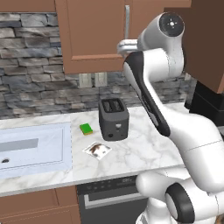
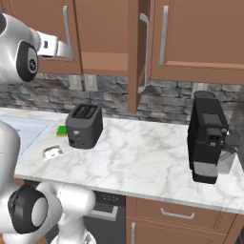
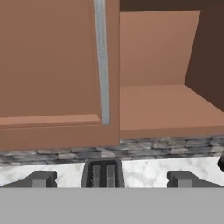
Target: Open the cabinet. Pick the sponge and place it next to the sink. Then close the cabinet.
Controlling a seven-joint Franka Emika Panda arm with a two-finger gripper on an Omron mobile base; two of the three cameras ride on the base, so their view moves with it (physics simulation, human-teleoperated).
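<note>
Fingertips (image 3: pixel 39 179) are spread fully apart, nothing held between them. The gripper (image 3: pixel 112 179) is raised in front of the cabinet (image 3: pixel 57 65), level with its bottom edge, with the toaster (image 3: pixel 103 173) directly below on the counter (image 1: pixel 144 144).

The left door is shut, and its handle (image 3: pixel 101 61) lies just ahead of the fingers. The right door (image 2: pixel 136 52) is swung out, seen edge-on. The exposed shelf (image 3: pixel 162 105) looks bare. The sponge lies on the counter, between the sink and the toaster. The light-green sponge (image 1: pixel 86 128) beside the toaster is the right one.

Risks:
- The left handle could be missed or slipped off if the fingers are closed off-centre on the thin bar.
- The left door could be swung into the wrist if it is pulled without backing off.
- The open right door could be clipped by the elbow, as it juts out close beside the arm.

Room: free counter is available between the sink (image 1: pixel 68 144) and the toaster, shared with the light-green sponge and a small packet (image 1: pixel 97 149). The coffee machine (image 2: pixel 207 138) stands well apart to the right.
</note>
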